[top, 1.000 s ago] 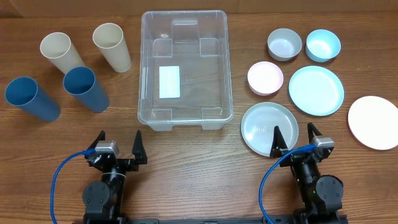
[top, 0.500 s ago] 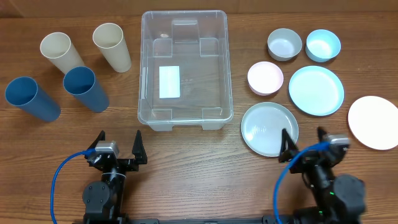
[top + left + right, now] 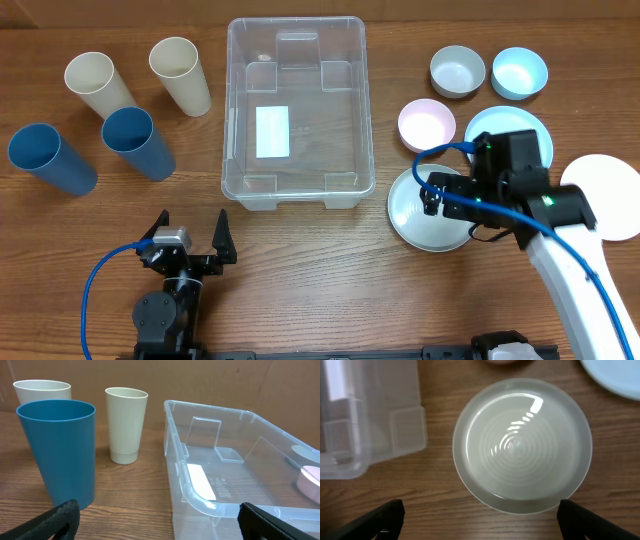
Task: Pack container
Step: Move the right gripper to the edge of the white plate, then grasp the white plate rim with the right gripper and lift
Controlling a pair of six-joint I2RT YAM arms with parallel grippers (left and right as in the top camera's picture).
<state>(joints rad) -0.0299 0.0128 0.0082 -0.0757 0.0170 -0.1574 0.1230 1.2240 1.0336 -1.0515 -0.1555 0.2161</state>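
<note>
**Right claw held open over the nearest plate; bin not yet packed**

The container (image 3: 295, 110) is set at the middle of the worktop (image 3: 320, 265), towards its far edge. Only a white label (image 3: 272, 131) is seen on its bottom. None of the tableware is inside, so the packing is judged to be at its very start.

The right claw (image 3: 432, 196) is held above the pale plate (image 3: 408, 215), which lies just beside the container's near right corner. Its fingers are spread wide and nothing is gripped; in the wrist view the plate is framed between them from above. This plate is probably aimed at first because it is the dish closest to both arm and bin. As it lies flat on the wood, it would likely have to be taken by its rim.

The left claw (image 3: 190, 230) is parked at the near edge, likewise open and empty, and is pointed towards the container's left wall.

Towards the far left corner, two cream cups (image 3: 100, 85) and two blue cups (image 3: 138, 142) stand upright, well apart from the bin. Towards the right edge are laid out:

- a pink bowl (image 3: 426, 125)
- a grey bowl (image 3: 457, 71)
- a light blue bowl (image 3: 519, 72)
- a light blue plate (image 3: 500, 118)
- a white plate (image 3: 612, 190)

The last two are partly covered by the right arm. The pink bowl sits near the pale plate's far side, so little room is left there. Nothing is seen between that plate and the bin.
</note>
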